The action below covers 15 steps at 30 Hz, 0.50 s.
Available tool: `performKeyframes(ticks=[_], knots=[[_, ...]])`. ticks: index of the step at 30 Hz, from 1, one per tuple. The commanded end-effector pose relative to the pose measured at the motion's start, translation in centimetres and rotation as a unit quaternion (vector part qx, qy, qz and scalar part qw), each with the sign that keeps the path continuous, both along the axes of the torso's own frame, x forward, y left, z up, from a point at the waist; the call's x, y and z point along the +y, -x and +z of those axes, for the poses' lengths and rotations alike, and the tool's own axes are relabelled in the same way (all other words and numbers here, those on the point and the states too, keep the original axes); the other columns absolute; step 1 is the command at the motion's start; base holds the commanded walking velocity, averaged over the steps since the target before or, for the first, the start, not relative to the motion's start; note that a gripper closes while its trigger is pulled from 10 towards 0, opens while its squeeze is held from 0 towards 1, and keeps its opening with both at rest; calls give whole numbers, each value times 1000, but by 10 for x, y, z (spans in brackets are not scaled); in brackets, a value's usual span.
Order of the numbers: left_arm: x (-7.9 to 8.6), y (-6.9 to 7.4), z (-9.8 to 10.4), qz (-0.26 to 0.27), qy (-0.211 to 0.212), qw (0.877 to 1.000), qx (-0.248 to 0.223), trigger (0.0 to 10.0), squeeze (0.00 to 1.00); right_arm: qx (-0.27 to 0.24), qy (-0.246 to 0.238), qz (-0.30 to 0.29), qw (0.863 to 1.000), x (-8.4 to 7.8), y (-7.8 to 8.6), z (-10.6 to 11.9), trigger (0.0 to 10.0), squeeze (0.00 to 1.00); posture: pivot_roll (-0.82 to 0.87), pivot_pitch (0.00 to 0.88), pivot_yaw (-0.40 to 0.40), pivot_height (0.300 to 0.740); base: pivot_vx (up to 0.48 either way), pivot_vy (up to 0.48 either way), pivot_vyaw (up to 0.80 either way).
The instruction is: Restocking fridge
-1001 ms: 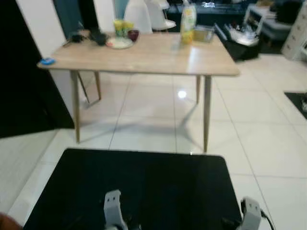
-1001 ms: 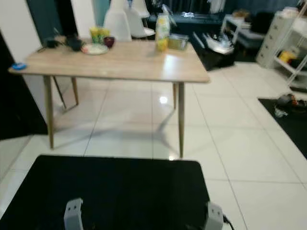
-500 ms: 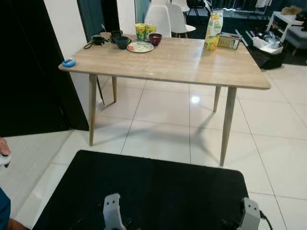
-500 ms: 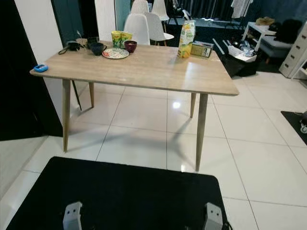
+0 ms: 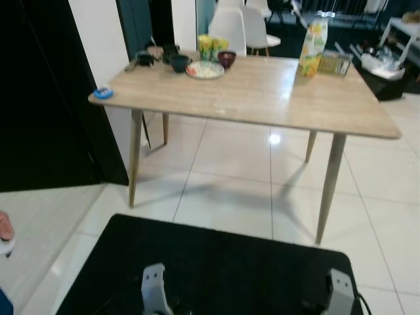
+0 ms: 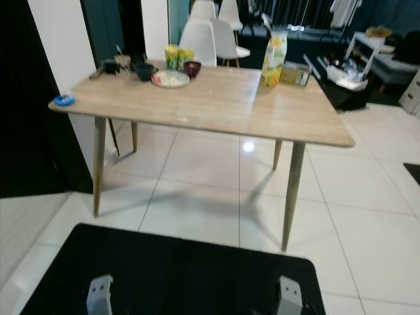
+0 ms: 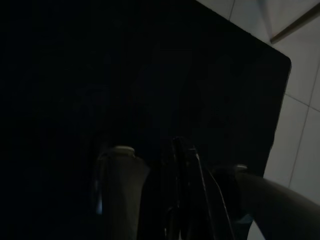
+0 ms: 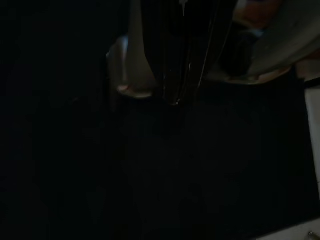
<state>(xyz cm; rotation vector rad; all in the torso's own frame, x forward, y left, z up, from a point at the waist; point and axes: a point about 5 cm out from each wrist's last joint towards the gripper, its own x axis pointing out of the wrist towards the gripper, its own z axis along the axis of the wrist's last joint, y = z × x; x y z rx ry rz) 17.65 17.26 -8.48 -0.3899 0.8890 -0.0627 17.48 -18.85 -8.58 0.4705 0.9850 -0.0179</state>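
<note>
Nearest the camera lies a flat black tray-like board (image 5: 216,262) carried before the robot, with the silver wrists of the left arm (image 5: 153,289) and right arm (image 5: 337,292) at its near edge; both wrist views are very dark, and whether the fingers of either gripper are apart or together I cannot tell; beyond the board is glossy white tiled floor (image 5: 230,164), with part of a person's hand (image 5: 5,226) at the left edge; further on stands the light wooden four-legged counter (image 5: 262,98). The goods to be restocked sit along its far side: a tall yellow-green juice carton (image 5: 312,41) just beside a low clear container (image 5: 335,62), and, well apart toward the other end, yellow packets (image 5: 210,46), a patterned plate (image 5: 205,69), a dark red bowl (image 5: 227,59) and a dark bowl (image 5: 178,63); a small blue object (image 5: 102,93) lies at the near corner. The approach seems unfinished; the likely risks are the board striking the counter edge or a leg, and a long reach toppling the tall carton.
</note>
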Motion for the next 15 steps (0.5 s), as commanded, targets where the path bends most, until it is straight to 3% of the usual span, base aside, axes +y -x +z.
performKeyframes(ticks=[1,15], knots=[[-2,0,0,-6,1,1000,2,10000,0,8,5,-8,1000,-6,4,-1,10000,0,23,0,-50,740,266,0,0],[-3,1,-1,-3,2,1000,3,10000,0,7,6,-5,1000,-6,3,-1,10000,0,23,0,-51,740,372,0,0]])
